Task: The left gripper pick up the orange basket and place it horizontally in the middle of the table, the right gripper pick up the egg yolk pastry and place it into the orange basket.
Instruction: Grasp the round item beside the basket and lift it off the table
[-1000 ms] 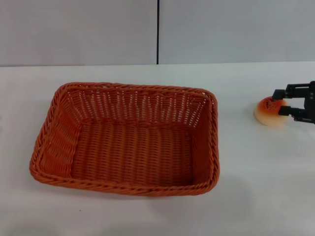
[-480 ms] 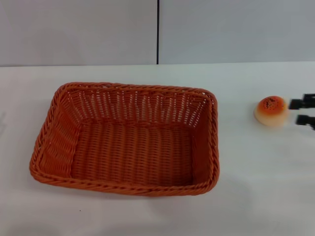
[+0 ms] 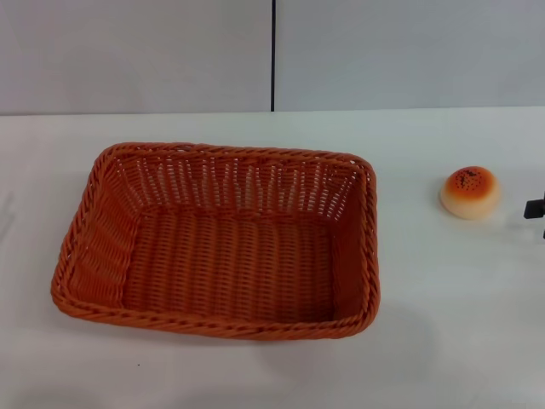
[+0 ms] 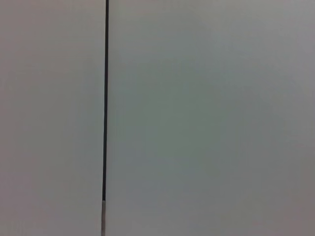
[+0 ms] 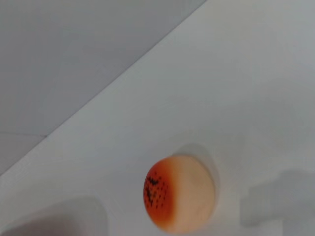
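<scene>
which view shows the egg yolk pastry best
The head view: the egg yolk pastry sits whole on the table, right of the orange basket. The right wrist view shows it too, blurred and without the basket. The left wrist view misses it.

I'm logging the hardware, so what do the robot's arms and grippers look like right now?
Almost nothing of them shows. Only a small black piece of the right gripper appears at the table's right edge. No arm, cable or marking is visible, and the left gripper is out of view.
</scene>
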Robot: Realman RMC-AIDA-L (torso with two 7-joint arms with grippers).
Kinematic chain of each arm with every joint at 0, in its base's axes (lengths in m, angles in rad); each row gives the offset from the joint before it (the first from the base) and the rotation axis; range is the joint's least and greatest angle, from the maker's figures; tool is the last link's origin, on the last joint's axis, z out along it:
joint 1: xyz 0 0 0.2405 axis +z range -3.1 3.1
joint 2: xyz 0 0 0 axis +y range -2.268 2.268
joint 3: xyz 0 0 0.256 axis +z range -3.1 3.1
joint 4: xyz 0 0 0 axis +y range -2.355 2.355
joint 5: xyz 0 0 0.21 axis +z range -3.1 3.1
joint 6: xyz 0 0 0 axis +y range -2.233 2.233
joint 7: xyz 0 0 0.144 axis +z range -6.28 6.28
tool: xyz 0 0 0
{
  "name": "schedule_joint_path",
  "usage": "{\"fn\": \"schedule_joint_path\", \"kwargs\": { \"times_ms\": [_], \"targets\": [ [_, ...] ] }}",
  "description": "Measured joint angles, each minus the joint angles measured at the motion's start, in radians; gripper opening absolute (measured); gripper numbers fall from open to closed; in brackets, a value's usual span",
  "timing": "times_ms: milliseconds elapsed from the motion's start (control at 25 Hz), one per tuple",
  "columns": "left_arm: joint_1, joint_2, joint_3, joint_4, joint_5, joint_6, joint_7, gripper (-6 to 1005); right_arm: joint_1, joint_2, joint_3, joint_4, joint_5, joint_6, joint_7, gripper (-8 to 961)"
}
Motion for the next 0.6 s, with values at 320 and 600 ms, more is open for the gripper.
{"fn": "schedule_joint_path", "kwargs": {
  "times_ms": [320,600],
  "targets": [
    [0.010,0.000,0.001,-0.011,0.004,-0.002,0.000,677,0.023,-0.021,0.010,0.084,0.015,-0.081,-0.066,516],
    [0.008,0.000,0.000,-0.035,0.006,-0.002,0.039,677,0.064,-0.032,0.008,0.161,0.017,-0.150,-0.104,515]
  ]
}}
